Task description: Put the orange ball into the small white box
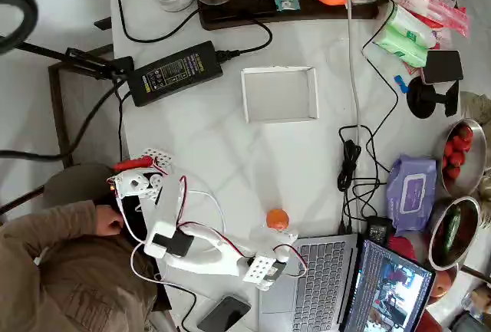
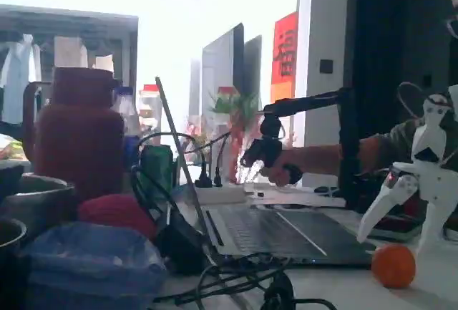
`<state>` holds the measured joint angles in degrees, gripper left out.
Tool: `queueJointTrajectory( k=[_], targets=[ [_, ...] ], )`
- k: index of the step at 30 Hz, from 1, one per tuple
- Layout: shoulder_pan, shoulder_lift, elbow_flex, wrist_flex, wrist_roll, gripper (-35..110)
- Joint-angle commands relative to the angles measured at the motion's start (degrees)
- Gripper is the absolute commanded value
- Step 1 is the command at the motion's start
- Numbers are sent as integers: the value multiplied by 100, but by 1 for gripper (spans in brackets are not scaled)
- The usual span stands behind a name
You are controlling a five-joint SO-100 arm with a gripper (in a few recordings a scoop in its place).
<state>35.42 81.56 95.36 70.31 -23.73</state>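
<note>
White gripper (image 1: 278,234) hangs right over the orange ball (image 1: 277,218), its fingers wide open around it but not pinching it; in the fixed view one finger (image 2: 379,206) points down just beside the ball (image 2: 393,265), which sits on the table (image 1: 230,156) beside the laptop (image 1: 322,278). Farther off, well apart, lies the small white box (image 1: 280,94), with the black power brick (image 1: 175,72) nearby.

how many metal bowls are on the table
2, both at the right edge in the overhead view: one bowl holding red fruit, and another bowl just below it holding something long and green. More may sit beyond the frame.
</note>
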Motion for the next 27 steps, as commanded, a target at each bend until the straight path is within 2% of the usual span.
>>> queueJointTrajectory(
  k=[1, 27],
  targets=[
    [53, 114, -53, 44, -105, 34],
    [-88, -527, -44, -299, -105, 34]
  ],
)
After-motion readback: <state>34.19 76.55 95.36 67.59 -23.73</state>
